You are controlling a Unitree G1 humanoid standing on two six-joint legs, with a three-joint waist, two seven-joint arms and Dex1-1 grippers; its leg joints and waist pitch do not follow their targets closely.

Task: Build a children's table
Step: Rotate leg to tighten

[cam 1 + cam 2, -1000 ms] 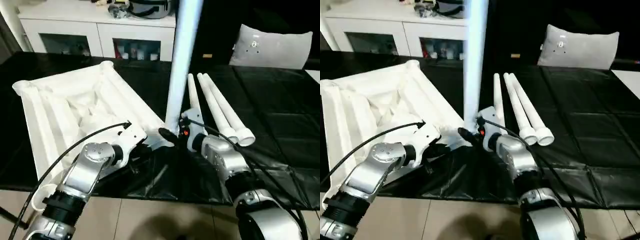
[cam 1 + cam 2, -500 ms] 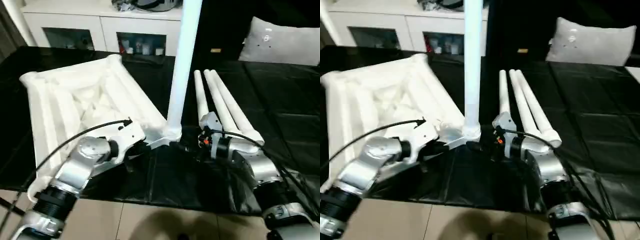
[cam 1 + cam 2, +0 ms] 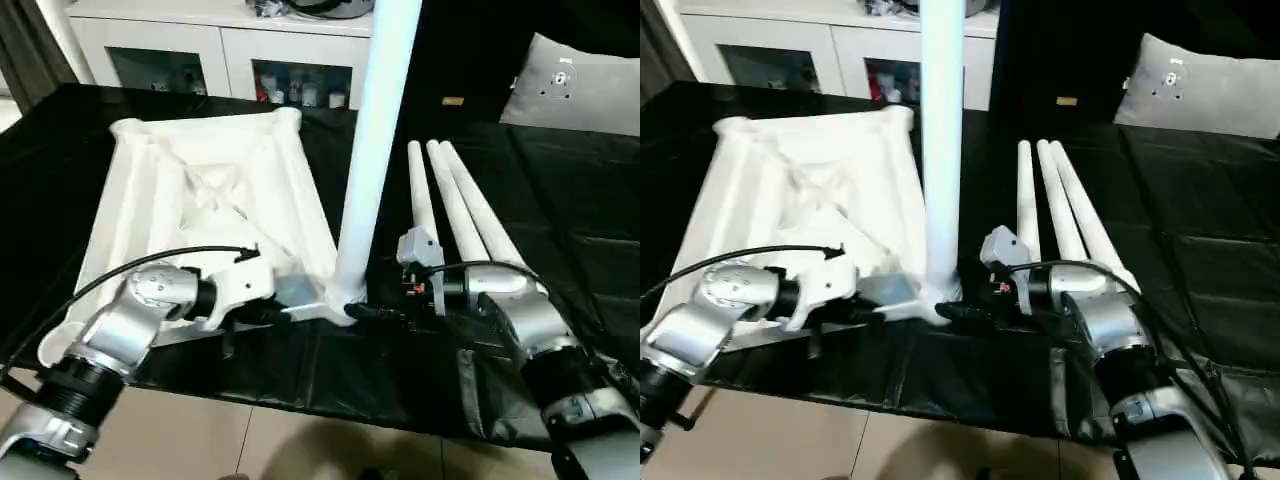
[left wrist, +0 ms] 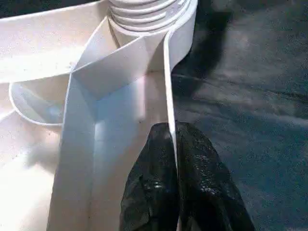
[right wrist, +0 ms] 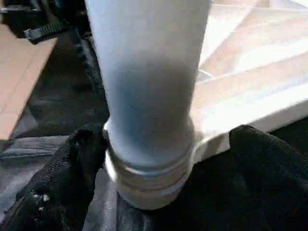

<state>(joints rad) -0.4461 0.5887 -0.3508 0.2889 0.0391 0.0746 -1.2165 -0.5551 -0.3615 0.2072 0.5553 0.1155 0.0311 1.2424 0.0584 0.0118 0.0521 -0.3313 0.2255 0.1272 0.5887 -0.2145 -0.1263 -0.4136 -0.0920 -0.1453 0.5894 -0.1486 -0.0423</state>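
Cabinet [image 3: 230, 60] behind table top

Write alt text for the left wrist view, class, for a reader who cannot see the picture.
The left gripper pinches the thin upright rim of the white table top, one black finger on each side of the rim. Just beyond, the threaded base of a white leg sits at the table top's rounded corner socket, with black sheeting alongside.

Upright leg [image 3: 375, 150], top perhaps cropped
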